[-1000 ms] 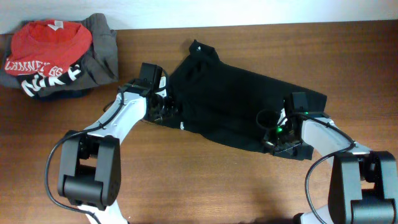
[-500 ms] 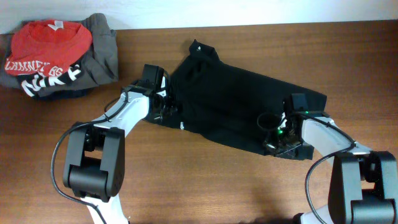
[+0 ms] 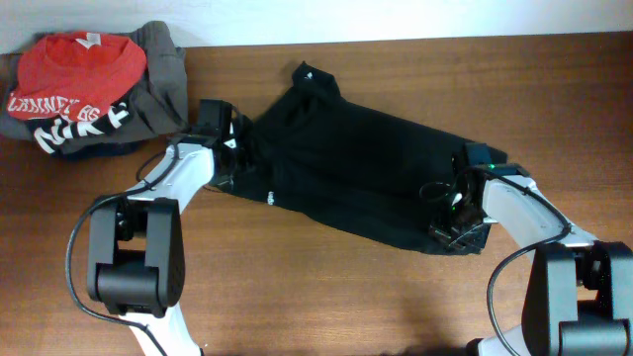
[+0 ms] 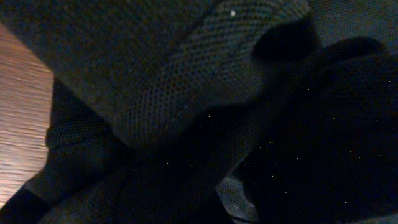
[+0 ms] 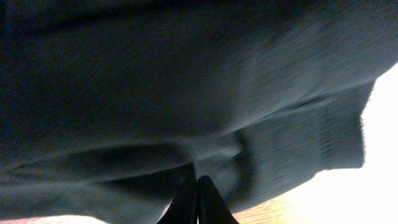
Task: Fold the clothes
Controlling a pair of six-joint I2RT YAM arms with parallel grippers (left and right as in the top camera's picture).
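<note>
The black garment (image 3: pixel 356 168) lies spread in a slanted band across the middle of the wooden table, with a small white logo (image 3: pixel 270 197) near its lower left edge. My left gripper (image 3: pixel 240 163) is at the garment's left end and shut on its edge. In the left wrist view black fabric (image 4: pixel 186 93) fills the frame and hides the jaws. My right gripper (image 3: pixel 447 213) is at the garment's right end. In the right wrist view its fingertips (image 5: pixel 198 186) are pressed together in front of the fabric (image 5: pixel 186 93).
A red shirt with white lettering (image 3: pixel 74 64) lies on a grey garment (image 3: pixel 163 84) at the table's back left corner, close to my left arm. Bare wooden table (image 3: pixel 326 287) runs along the front.
My left gripper has moved left and slightly back, drawing the garment's left end with it. The right gripper has shifted slightly, and the garment now lies more stretched out.
</note>
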